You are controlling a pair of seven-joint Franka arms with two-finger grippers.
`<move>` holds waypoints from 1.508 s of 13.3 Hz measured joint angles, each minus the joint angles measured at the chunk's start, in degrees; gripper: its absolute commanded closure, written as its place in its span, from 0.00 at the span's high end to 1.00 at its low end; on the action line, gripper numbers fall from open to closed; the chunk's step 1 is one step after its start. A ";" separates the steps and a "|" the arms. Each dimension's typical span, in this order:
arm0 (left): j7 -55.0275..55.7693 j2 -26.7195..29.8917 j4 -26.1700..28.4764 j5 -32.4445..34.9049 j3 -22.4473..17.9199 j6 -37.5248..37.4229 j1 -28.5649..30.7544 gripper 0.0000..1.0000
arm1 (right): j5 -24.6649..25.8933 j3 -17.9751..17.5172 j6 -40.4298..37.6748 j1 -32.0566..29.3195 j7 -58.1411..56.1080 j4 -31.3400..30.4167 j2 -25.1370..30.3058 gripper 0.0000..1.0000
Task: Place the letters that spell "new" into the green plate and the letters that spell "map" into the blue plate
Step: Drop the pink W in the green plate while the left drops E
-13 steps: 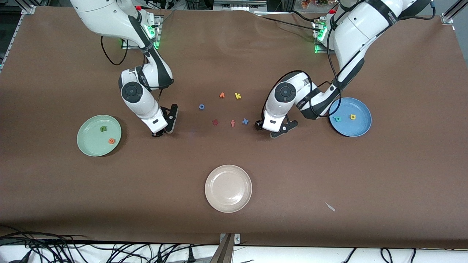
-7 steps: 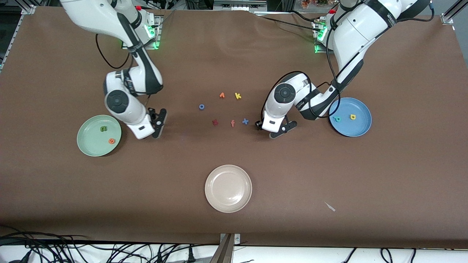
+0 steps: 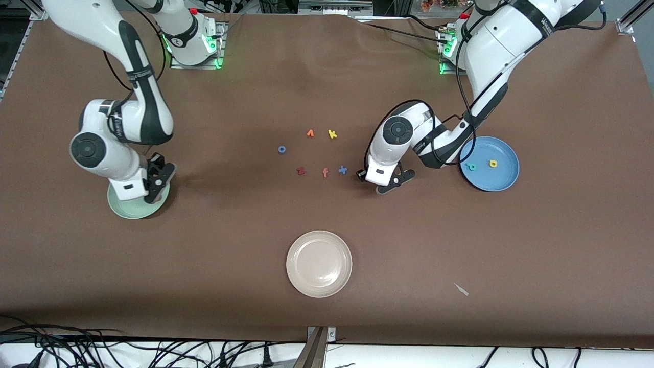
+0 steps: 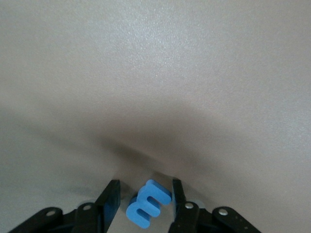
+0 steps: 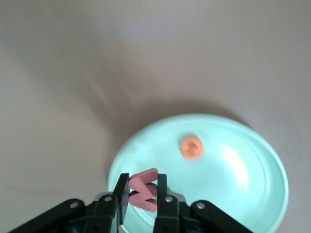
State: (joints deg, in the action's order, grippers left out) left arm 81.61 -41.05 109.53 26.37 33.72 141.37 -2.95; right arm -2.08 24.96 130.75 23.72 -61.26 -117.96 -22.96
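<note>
The right hand (image 3: 153,181) hangs over the green plate (image 3: 125,209), at the rim of it that faces the middle of the tabletop (image 3: 327,76); in the right wrist view this hand (image 5: 142,191) is clenched on the pinkish-red "w" (image 5: 143,189), which stands pinched between its fingers above the plate (image 5: 243,194). The orange "e" (image 5: 191,146) lies inside that plate, apart from the held letter; the green "n" cannot be seen, since the arm covers most of the plate in the front view. The left hand (image 3: 380,180) is low over the tabletop, between the loose letters and the blue plate (image 3: 506,179). The left wrist view shows the blue "m" (image 4: 147,204) standing between the fingers of this hand (image 4: 142,199), close against one finger and with a gap to the other, so it is not squeezed from both sides; I cannot tell whether the letter is gripped. The teal "p" (image 3: 471,166) and the yellow "a" (image 3: 493,163) lie in the blue plate, near each other. In the middle of the tabletop lie the other letters: an orange one (image 3: 310,133) beside the yellow "k" (image 3: 332,134), a blue ring-shaped one (image 3: 281,149), the dark red "z" (image 3: 301,171), a pink "f" (image 3: 325,173) and the blue "x" (image 3: 343,169). The cream-white plate (image 3: 319,263) sits nearer to the front camera than all of them.
</note>
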 measured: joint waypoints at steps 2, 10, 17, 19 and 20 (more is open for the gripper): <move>0.00 0.00 -0.11 0.00 0.02 0.01 -0.03 0.26 | 0.00 0.67 1.75 -3.47 -0.27 -0.08 -1.08 0.99; 0.00 0.02 -0.60 0.00 -0.08 -0.18 0.00 0.19 | -1.04 0.20 -1.51 -3.60 11.50 2.00 -0.91 1.00; -5.94 4.81 -7.26 0.00 0.42 -16.04 4.97 0.16 | -1.08 -0.17 -15.84 4.93 39.27 9.57 0.52 1.00; -12.70 5.64 -7.68 -0.01 3.80 -21.64 11.97 0.16 | -1.08 -0.19 -18.02 6.55 46.01 9.86 1.40 1.00; -17.31 5.64 -7.68 -0.01 6.48 -25.16 16.90 0.17 | -1.09 -0.19 -19.41 7.40 49.80 10.13 2.21 1.00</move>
State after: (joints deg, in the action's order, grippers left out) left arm 64.30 -35.41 101.85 26.35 40.20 116.22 13.96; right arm -3.17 24.77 111.34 31.12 -11.46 -107.83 -20.75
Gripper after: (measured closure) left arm 0.696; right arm 0.000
